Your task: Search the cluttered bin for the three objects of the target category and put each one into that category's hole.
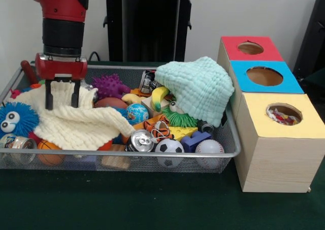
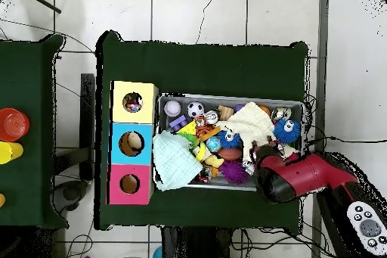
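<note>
1. Hanging over the wire bin's (image 1: 231,154) left end in the front view, the gripper (image 1: 62,102) has its two black fingers parted and holds nothing; their tips sit at a cream cloth (image 1: 76,123).
2. A mint cloth (image 1: 200,88) drapes over toys at the other end.
3. Beside the bin stands a wooden box (image 1: 277,154) with red, blue and yellow holes.
4. A soccer ball (image 1: 169,150), baseball (image 1: 209,149) and can (image 1: 141,140) lie along the bin's near edge.

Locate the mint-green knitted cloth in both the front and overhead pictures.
Front view: the mint-green cloth drapes over the wire bin's right end, nearest the box with holes.
Overhead view: the cloth lies at the bin's left end, lower corner, beside the blue-topped section.
Shared landmark: the yellow-topped section of the box.
</note>
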You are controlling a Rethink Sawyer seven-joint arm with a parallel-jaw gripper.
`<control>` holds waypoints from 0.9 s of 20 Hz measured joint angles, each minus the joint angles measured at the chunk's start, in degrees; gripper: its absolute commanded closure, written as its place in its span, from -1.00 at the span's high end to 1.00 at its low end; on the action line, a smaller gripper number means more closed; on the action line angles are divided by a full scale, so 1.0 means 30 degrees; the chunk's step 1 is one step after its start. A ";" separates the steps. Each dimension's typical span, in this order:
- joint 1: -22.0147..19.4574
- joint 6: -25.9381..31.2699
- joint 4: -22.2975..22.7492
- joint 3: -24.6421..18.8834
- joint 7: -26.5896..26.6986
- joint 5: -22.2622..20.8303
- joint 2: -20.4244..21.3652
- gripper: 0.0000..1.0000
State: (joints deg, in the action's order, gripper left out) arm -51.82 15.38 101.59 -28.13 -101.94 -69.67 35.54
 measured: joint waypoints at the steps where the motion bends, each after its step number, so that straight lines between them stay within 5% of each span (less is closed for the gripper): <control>1: -0.0100 0.0000 -0.0025 -0.0050 0.0000 0.0043 -0.0033 1.00; 3: -0.0290 0.0003 -0.0047 -0.0141 0.0000 0.0163 -0.0138 1.00; 4: -0.0385 0.0004 -0.0058 -0.0187 0.0000 0.0223 -0.0191 -1.00; 18: -0.0728 0.0004 -0.0058 -0.0375 0.0000 0.0235 -0.0420 -1.00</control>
State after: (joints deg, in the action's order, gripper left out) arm -54.01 15.39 101.42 -29.26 -101.94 -68.97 34.28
